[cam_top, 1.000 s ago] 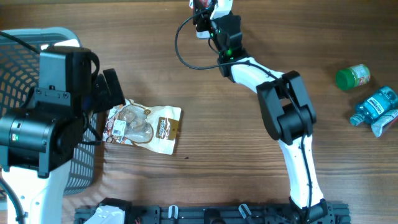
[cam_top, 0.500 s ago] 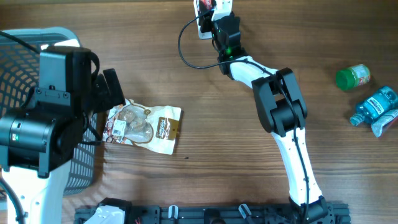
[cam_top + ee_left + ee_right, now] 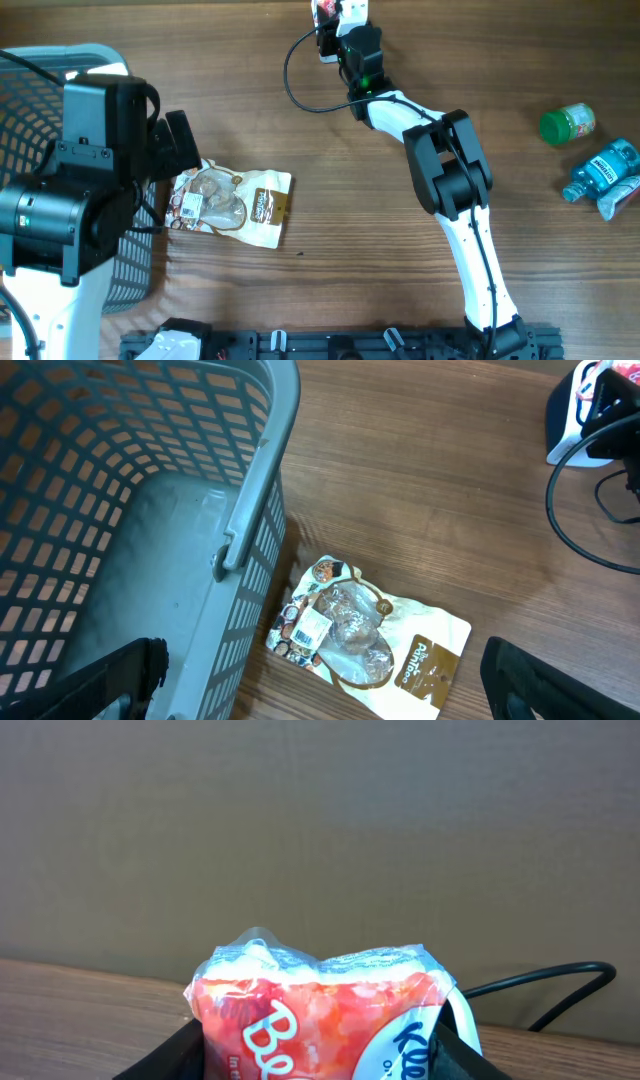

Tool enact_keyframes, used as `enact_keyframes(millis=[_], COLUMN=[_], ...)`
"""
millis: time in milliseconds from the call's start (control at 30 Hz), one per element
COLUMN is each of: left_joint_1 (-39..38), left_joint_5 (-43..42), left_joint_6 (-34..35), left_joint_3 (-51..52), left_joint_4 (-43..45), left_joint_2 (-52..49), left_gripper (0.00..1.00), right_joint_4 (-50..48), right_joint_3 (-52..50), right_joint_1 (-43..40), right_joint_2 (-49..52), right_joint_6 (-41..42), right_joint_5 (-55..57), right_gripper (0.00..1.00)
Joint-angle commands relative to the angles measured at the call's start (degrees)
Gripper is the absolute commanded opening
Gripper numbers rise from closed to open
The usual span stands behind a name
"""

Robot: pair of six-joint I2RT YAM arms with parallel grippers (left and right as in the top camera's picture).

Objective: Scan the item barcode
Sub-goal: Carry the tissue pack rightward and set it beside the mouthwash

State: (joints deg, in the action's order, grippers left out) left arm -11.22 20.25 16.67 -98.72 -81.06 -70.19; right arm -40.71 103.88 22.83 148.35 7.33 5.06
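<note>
Pinching pink tissue pack (image 3: 320, 1010) in right hand (image 3: 333, 22), up at worktop's (image 3: 350, 210) far edge. Holding left hand (image 3: 178, 148) spread wide above grey basket's (image 3: 262, 480) rim, snack pouch (image 3: 365, 650) lying flat just beside it.

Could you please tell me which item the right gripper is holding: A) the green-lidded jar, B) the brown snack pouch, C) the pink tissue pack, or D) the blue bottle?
C: the right wrist view shows the pink tissue pack clamped in the right gripper, while the brown snack pouch, green-lidded jar and blue bottle lie on the table.
</note>
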Motion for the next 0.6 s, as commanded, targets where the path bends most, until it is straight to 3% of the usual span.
enact_keyframes(millis=[0, 133, 233, 367, 433, 567], left_joint_1=[0.15, 0.15, 0.15, 0.15, 0.15, 0.15], left_joint_5=[-0.09, -0.09, -0.09, -0.09, -0.09, -0.09], left_joint_6=[0.33, 0.33, 0.33, 0.33, 0.33, 0.33], left_joint_3=[0.13, 0.13, 0.13, 0.13, 0.13, 0.13], left_joint_4=[-0.04, -0.04, -0.02, -0.04, -0.04, -0.02], left_joint_2=[0.00, 0.00, 0.00, 0.00, 0.00, 0.00], left_gripper=[1.00, 1.00, 1.00, 1.00, 1.00, 1.00], right_joint_4=[2.29, 10.32, 21.94, 47.54, 67.41, 90.05], right_joint_3=[1.11, 1.11, 1.11, 1.11, 1.11, -0.55], right_joint_1=[0.61, 0.59, 0.55, -1.60, -6.36, -18.38], right_joint_2=[-3.32, -14.14, -26.25, -40.26, -45.66, -45.53], right_joint_6=[-2.95, -3.28, -2.75, -0.68, 1.79, 14.19], right_joint_5=[1.60, 1.60, 5.70, 18.73, 28.50, 31.23], right_gripper=[0.52, 0.53, 0.55, 0.54, 0.55, 0.57])
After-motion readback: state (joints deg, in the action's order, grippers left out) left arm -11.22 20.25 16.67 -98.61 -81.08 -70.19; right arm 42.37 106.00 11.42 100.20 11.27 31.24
